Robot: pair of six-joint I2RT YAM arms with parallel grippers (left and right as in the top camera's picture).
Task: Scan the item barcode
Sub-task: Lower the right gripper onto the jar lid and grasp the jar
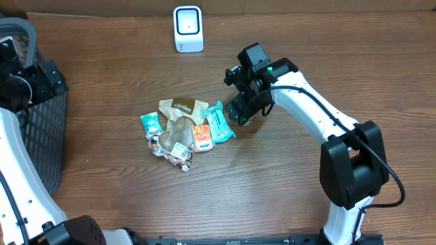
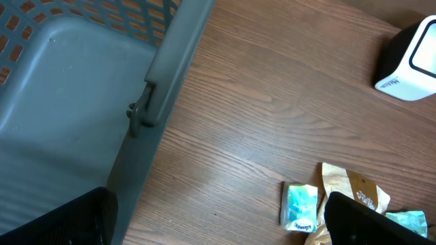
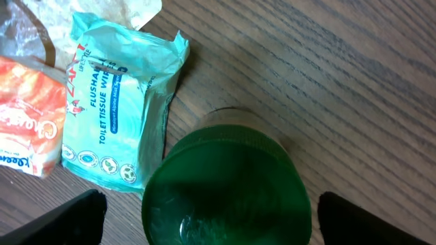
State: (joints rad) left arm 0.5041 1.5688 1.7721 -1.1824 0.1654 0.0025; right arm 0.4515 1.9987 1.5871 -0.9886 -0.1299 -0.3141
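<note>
The teal packet (image 3: 116, 109) bears navy print reading "FLUSHA…" above "TOILET TISSUE WIP…", cut short at its edge, while the lettering on the orange packet (image 3: 27, 116) at its nine o'clock and the small blue mark on the white scanner (image 2: 412, 64) are too blurred to read.

Even, bright overhead light; soft shadows; right wrist close-up slightly blurred.
</note>
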